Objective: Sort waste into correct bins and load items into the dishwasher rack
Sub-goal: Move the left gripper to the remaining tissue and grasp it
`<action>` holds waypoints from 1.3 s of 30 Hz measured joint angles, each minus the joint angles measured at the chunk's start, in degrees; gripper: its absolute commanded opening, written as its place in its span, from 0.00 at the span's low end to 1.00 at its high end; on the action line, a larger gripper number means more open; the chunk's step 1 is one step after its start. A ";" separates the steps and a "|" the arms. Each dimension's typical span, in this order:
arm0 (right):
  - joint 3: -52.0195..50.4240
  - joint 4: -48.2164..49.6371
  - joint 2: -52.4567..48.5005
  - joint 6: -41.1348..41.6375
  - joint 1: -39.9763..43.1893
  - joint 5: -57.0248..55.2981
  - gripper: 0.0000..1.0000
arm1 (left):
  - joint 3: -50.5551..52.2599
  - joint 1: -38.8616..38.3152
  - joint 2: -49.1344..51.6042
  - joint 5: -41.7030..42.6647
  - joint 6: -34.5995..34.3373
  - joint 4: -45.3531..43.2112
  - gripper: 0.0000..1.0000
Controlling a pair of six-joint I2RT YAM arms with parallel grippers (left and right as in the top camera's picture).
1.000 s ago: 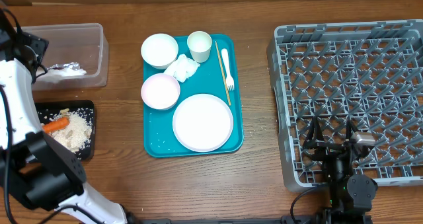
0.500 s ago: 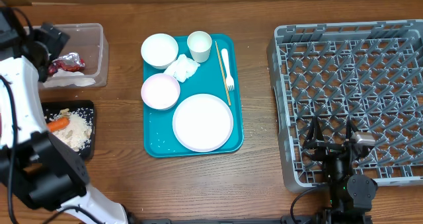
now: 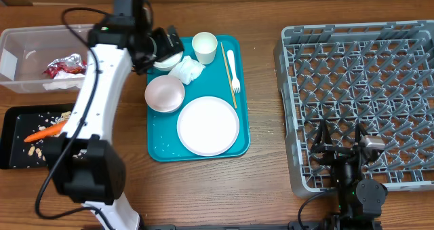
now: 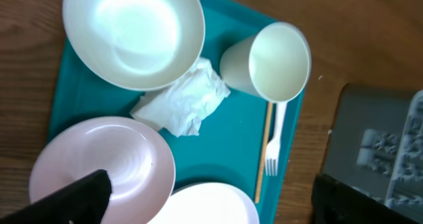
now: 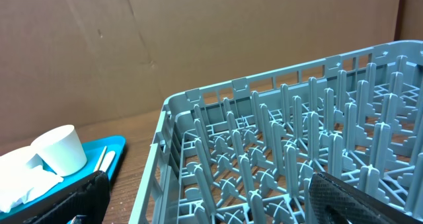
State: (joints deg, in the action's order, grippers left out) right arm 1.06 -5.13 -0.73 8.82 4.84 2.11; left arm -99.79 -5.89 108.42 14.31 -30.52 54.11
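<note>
Over the far left corner of the teal tray point(image 3: 159, 148), the left arm arcs in from the bench's point(image 3: 271, 189) near left side. Its left tool point(image 3: 165, 48) hangs above the upper bowl point(image 4: 132, 36), fingers point(image 4: 76, 197) spread wide with nothing between them. Overhead, that tool hides part of the bowl. The napkin point(image 3: 187, 70), cup point(image 3: 204, 46), chopsticks point(image 4: 264, 151), lower bowl point(image 3: 165, 93) and plate point(image 3: 208, 125) lie on the tray. At the rack's point(image 3: 359, 101) near edge sits the right tool point(image 3: 339, 140), gaping and empty. The black tray point(image 3: 13, 148) holds the carrot point(image 3: 42, 132) and scraps too small to tell apart, and is cut off at the left. The wrapper point(image 3: 64, 68) lies in the clear tub point(image 3: 20, 60).
</note>
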 measured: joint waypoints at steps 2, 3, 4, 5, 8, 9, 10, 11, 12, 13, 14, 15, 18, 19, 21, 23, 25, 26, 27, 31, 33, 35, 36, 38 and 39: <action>0.00 0.02 0.00 -0.02 0.00 0.00 1.00 | 0.00 -2.03 1.92 -1.31 1.01 -0.09 0.84; 0.00 0.00 0.00 0.00 0.00 0.02 1.00 | 0.00 -2.84 2.91 -1.90 1.16 -0.04 0.84; 0.00 0.00 0.00 -0.02 0.00 0.00 1.00 | 0.00 -3.61 3.85 -2.67 1.42 -0.07 0.84; 0.00 0.02 0.00 -0.02 0.00 0.02 1.00 | 0.00 -4.22 4.66 -3.28 1.70 -0.04 0.84; 0.00 0.00 0.00 -0.02 0.00 0.00 1.00 | 0.00 -5.68 6.58 -5.38 2.97 -0.11 0.85; 0.00 -0.02 0.00 0.00 0.00 -0.02 1.00 | 0.00 -5.92 6.99 -5.86 3.76 -0.35 0.85; 0.00 0.00 0.00 -0.02 0.00 0.00 1.00 | 0.00 -6.03 7.28 -6.25 4.44 -0.61 0.85; 0.00 0.02 0.00 -0.04 0.00 -0.02 1.00 | 0.00 -6.03 7.67 -6.71 5.33 -0.94 0.85; 0.00 0.02 0.00 -0.02 0.00 0.00 1.00 | 0.00 -6.03 7.96 -7.26 5.95 -1.16 0.85; 0.00 0.02 0.00 -0.02 0.00 -0.02 1.00 | 0.00 -6.03 8.26 -8.02 6.62 -1.36 0.85; 0.00 -0.02 0.00 -0.02 0.00 0.00 1.00 | 0.00 -6.01 8.55 -9.09 7.08 -1.53 0.85; 0.00 0.04 0.00 0.00 0.00 0.00 1.00 | 0.00 -6.01 8.85 -10.14 7.54 -1.77 0.85; 0.00 0.04 0.00 0.00 0.00 0.00 1.00 | 0.00 -6.01 9.73 -13.25 10.40 -2.73 0.85; 0.00 0.02 0.00 0.02 0.00 0.00 1.00 | 0.00 -6.01 9.94 -13.92 12.07 -3.02 0.85; 0.00 0.00 0.00 -0.02 0.00 0.00 1.00 | 0.00 -5.99 10.25 -14.82 15.43 -3.08 0.85; 0.00 0.02 0.00 0.00 0.00 0.00 1.00 | 0.00 -5.99 10.49 -15.28 18.49 -3.08 0.84; 0.00 0.02 0.00 0.00 0.00 0.00 1.00 | 0.00 -6.03 11.04 -15.43 21.53 -3.08 0.83; 0.00 0.04 0.00 -0.02 0.00 0.00 1.00 | 0.00 -6.03 11.10 -15.41 21.79 -3.10 0.82; 0.00 0.02 0.00 -0.02 0.00 0.00 1.00 | 0.00 -6.05 11.32 -15.37 22.56 -3.08 0.82; 0.00 0.04 0.00 -0.04 0.00 -0.02 1.00 | 0.00 -6.14 11.93 -14.99 24.90 -3.50 0.80; 0.00 0.04 0.00 -0.04 0.00 0.00 1.00 | 0.00 -6.14 12.04 -14.97 25.22 -3.52 0.80; 0.00 0.02 0.00 0.00 0.00 0.00 1.00 | 0.00 -6.14 12.24 -14.51 25.59 -3.52 0.82; 0.00 -0.02 0.00 -0.02 0.00 0.00 1.00 | 0.00 -6.14 12.41 -14.08 25.81 -3.52 0.82; 0.00 0.00 0.00 0.02 0.00 0.00 1.00 | 0.00 -6.14 12.94 -13.44 26.18 -3.61 0.83; 0.00 0.00 0.00 -0.02 0.00 0.00 1.00 | 0.00 -6.14 13.57 -13.14 26.27 -3.67 0.83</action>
State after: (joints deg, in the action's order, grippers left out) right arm 1.06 -5.13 -0.73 8.80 4.84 2.11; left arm -99.79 -12.03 121.99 1.17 -4.25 50.43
